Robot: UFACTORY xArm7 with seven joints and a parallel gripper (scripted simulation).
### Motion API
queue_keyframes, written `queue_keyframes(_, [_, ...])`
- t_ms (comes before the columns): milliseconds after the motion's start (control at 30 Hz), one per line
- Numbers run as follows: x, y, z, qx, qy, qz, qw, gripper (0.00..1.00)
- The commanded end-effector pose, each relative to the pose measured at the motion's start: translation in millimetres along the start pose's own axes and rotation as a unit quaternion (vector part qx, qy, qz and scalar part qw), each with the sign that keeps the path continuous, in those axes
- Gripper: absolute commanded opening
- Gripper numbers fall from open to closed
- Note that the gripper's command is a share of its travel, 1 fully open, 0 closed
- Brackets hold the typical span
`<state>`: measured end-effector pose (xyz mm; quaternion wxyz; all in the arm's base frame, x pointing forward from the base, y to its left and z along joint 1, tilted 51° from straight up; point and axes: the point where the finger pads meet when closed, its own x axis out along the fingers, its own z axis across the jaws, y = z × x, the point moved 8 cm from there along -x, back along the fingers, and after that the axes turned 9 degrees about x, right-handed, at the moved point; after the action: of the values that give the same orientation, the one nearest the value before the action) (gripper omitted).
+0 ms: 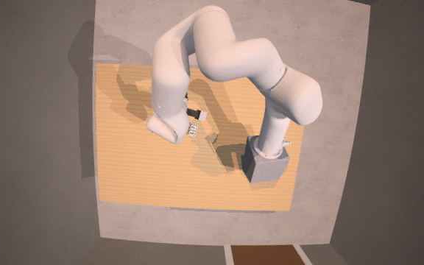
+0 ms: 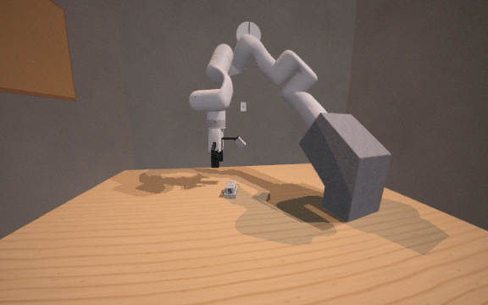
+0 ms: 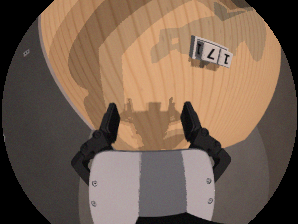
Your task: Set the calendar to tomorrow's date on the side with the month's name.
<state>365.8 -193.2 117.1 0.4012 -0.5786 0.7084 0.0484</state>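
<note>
The small white calendar (image 1: 193, 129) lies on the table. In the exterior view, the near end of a cube (image 2: 230, 191) shows a 5 above the tray (image 2: 230, 196). In the wrist view, a cube face with a 7 (image 3: 210, 53) stands beside a face with a 1 (image 3: 226, 58), both upside down from here. A shaded face with a dark mark (image 3: 199, 48) is at their left. The month's name cannot be read. My gripper (image 2: 214, 165) (image 3: 150, 109) is open and empty, above the table and off to one side of the calendar. The arm hides its fingers in the top view.
The wooden table (image 1: 142, 177) (image 2: 142, 237) carries the arm's grey base block (image 1: 267, 167) (image 2: 354, 169) on the right. The wrist camera (image 1: 202, 115) (image 2: 240, 141) sticks out beside the gripper. Arm shadows cross the table around the calendar.
</note>
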Motion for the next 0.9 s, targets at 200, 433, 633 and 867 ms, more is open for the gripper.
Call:
queue_keyframes(200, [-5,17,28,-0.179,0.002,0.006,0.984,1.00])
queue_keyframes(433, [-7,25,38,-0.244,0.002,0.007,0.970,1.00])
queue_keyframes(633, [-10,38,54,-0.356,0.001,0.007,0.935,1.00])
queue_keyframes(867, [-14,51,69,-0.454,0.000,0.006,0.891,1.00])
